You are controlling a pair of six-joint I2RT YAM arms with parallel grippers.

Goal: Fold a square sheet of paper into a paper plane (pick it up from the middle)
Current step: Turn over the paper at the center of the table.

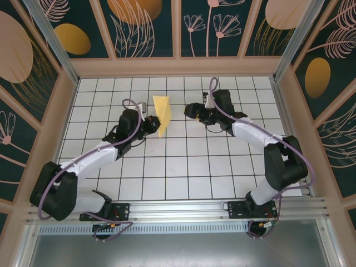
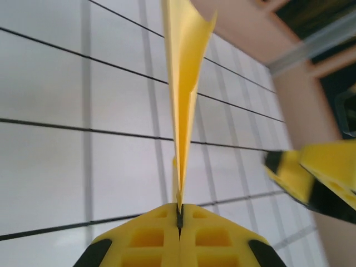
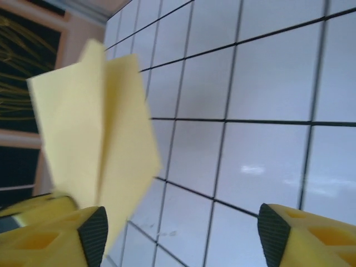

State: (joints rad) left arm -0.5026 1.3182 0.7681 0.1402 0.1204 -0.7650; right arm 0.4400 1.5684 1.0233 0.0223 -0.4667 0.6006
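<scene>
The pale-yellow sheet of paper (image 1: 162, 111) is folded along a centre crease into a pointed, plane-like shape with angled edges. It stands up off the table, held partway along its fold. My left gripper (image 1: 153, 127) is shut on that fold; in the left wrist view the paper (image 2: 186, 83) rises edge-on from the closed gripper (image 2: 179, 218). My right gripper (image 1: 189, 110) stands open just right of the paper, apart from it. In the right wrist view the paper (image 3: 94, 128) hangs at the left beside the open gripper (image 3: 181, 229), with nothing between its fingers.
The white gridded table (image 1: 183, 167) is walled by a tan wooden frame (image 1: 178, 67) at the back and sides. The right gripper's yellow fingers (image 2: 317, 178) show at the right in the left wrist view. Both arm bases sit at the near edge.
</scene>
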